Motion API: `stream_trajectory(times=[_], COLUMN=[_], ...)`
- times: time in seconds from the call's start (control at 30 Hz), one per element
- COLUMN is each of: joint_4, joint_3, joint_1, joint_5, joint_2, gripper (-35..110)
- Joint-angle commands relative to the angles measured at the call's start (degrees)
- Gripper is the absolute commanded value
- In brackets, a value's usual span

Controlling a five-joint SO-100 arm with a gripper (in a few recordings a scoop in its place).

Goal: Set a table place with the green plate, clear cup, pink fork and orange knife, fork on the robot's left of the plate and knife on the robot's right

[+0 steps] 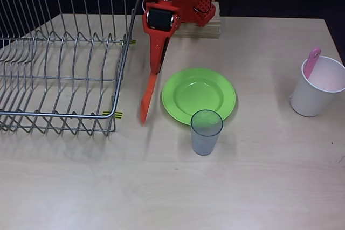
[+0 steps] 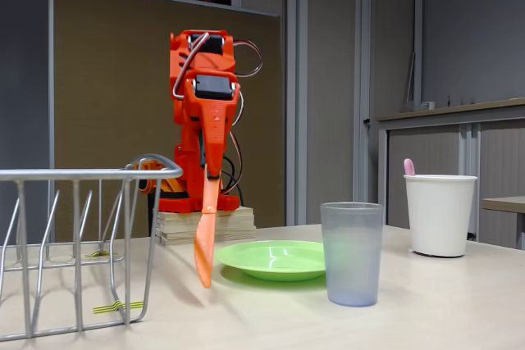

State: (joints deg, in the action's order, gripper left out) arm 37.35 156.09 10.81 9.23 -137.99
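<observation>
Gripper (image 1: pixel 154 68), upper centre of the overhead view: fingers closed on the orange knife (image 1: pixel 146 103), which hangs blade-down just left of the green plate (image 1: pixel 199 95), its tip above the table (image 1: pixel 259 187) in the fixed view. Clear cup (image 1: pixel 205 132): upright at the plate's lower edge. Pink fork (image 1: pixel 312 62): standing in a white cup (image 1: pixel 317 87), far right. Wire dish rack (image 1: pixel 59 63): left.

one round lime-green plastic plate (image 1: pixel 198 95), one translucent greyish plastic tumbler (image 1: pixel 206 132), one opaque white cup (image 1: pixel 317 86), one pink plastic fork (image 1: pixel 312 62), one slim orange plastic knife (image 1: pixel 147 98) and one wire dish rack (image 1: pixel 59 57) are counted.
</observation>
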Motion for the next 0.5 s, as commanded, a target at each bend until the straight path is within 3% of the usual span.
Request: stream_trajectory(times=[0.0,0.47], joint_4=[-2.7,-4.6], joint_3=[1.9,6.8], joint_1=[1.0,-3.1], joint_5=[1.5,3.3], joint_2=[0.1,-0.3], gripper=[0,0])
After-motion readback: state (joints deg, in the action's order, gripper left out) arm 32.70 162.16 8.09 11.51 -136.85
